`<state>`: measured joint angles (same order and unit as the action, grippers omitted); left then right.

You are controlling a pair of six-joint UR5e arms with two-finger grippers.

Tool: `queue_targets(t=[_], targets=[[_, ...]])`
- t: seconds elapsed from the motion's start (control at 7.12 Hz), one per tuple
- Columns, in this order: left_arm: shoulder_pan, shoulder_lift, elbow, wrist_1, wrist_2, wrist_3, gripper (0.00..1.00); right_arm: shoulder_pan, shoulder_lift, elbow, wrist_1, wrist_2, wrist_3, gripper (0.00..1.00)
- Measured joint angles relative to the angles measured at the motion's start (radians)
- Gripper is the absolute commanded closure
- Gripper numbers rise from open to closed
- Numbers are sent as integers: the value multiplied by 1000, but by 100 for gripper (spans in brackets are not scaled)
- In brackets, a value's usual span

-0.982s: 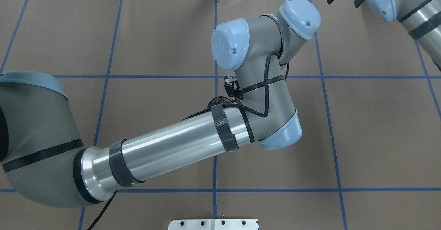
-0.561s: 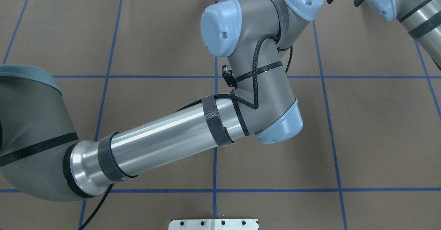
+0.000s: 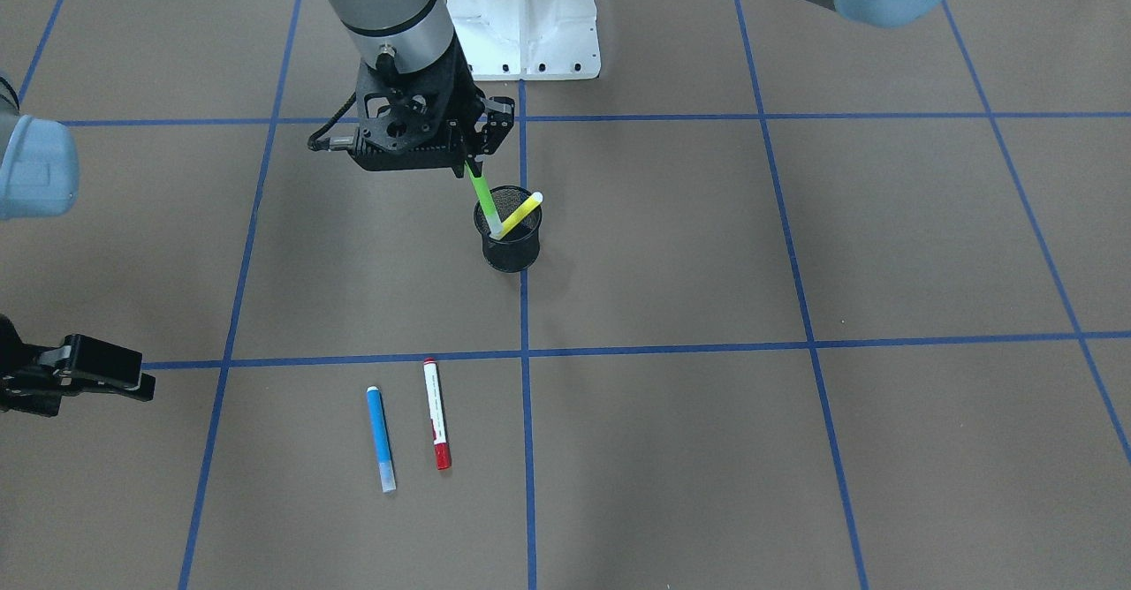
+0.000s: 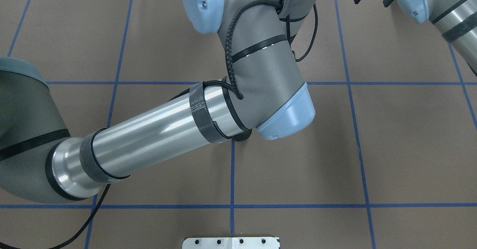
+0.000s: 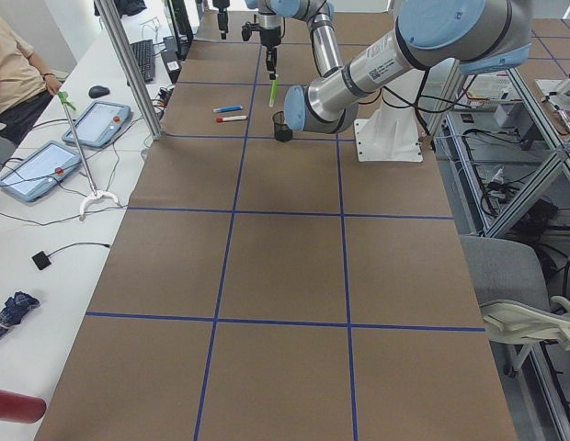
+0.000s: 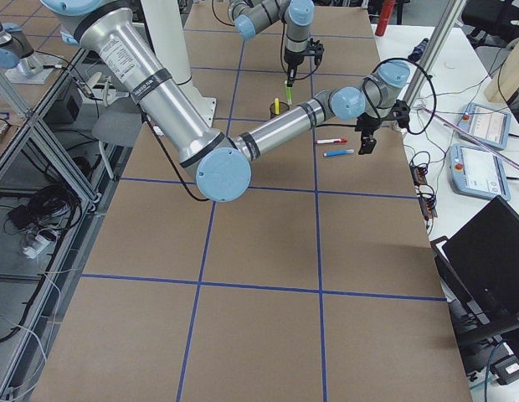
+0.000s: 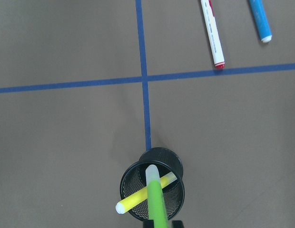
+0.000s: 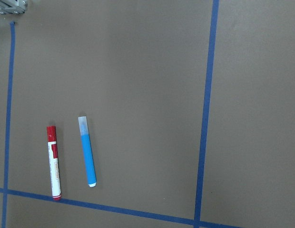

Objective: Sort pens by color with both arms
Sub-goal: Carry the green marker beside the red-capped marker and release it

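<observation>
My left gripper is shut on a green pen and holds it tilted over a black mesh cup, with the pen's white lower end above the cup's mouth. A yellow pen leans inside the cup. The left wrist view shows the green pen, yellow pen and cup from above. A blue pen and a red marker lie side by side on the table; they also show in the right wrist view as blue pen and red marker. My right gripper is open and empty, beside them.
The brown table has a blue tape grid. The white pedestal stands at the robot's side. In the overhead view my left arm hides the cup and pens. An operator sits by tablets beyond the table's long edge.
In the overhead view my left arm's wrist has swung away from the base toward the table's far edge, and its gripper is now hidden beneath it. The right arm has not moved.
</observation>
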<state>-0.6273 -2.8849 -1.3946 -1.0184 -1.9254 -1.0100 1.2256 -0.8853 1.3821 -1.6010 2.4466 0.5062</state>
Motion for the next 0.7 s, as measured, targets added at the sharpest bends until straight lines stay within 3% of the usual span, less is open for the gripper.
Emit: queue_targets(t=[0.7], targets=[[-64,101,-63,-219,50,-103,94,-4,-2,1,1,-21,-1,0]])
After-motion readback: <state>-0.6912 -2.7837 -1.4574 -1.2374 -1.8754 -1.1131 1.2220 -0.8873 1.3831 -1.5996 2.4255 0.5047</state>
